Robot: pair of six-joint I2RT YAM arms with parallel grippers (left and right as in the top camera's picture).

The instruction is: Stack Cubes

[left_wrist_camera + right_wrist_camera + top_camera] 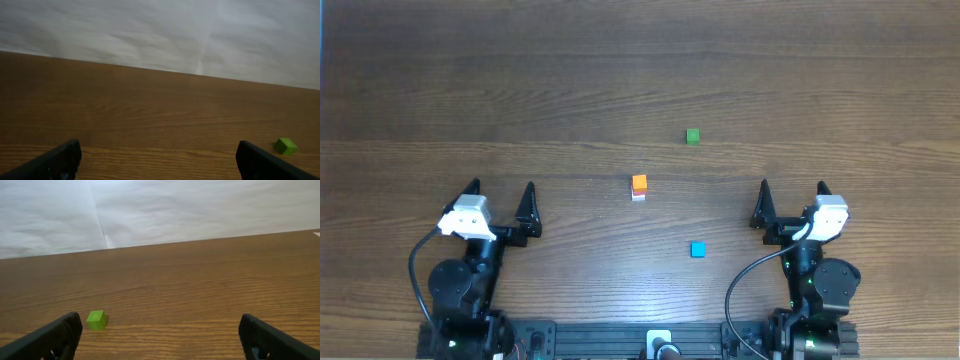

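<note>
Wooden table [470, 80] is seen to carry 4 small cubes: an orange cube [639, 181] appears to sit on a white cube [638, 196] near the middle, a green cube [693, 136] lies farther out, and a blue cube [697, 249] lies nearer the bases, both loose and well apart from the pair. The left gripper [501, 184] and the right gripper [792, 185] are held well above the table on their own sides, each with its fingers spread wide and nothing between them. The step in hand is judged to be the fetching of a 3rd cube, and the blue cube is best taken by the right arm, which stands closest to it. The fingers should be squared to 2 opposite faces and closed at mid-height, so that the cube is not twisted. It should be lifted well clear before being carried across, then lowered straight down onto the orange cube with edges lined up, and released only once it is seated, lest the pair be nudged over.
</note>
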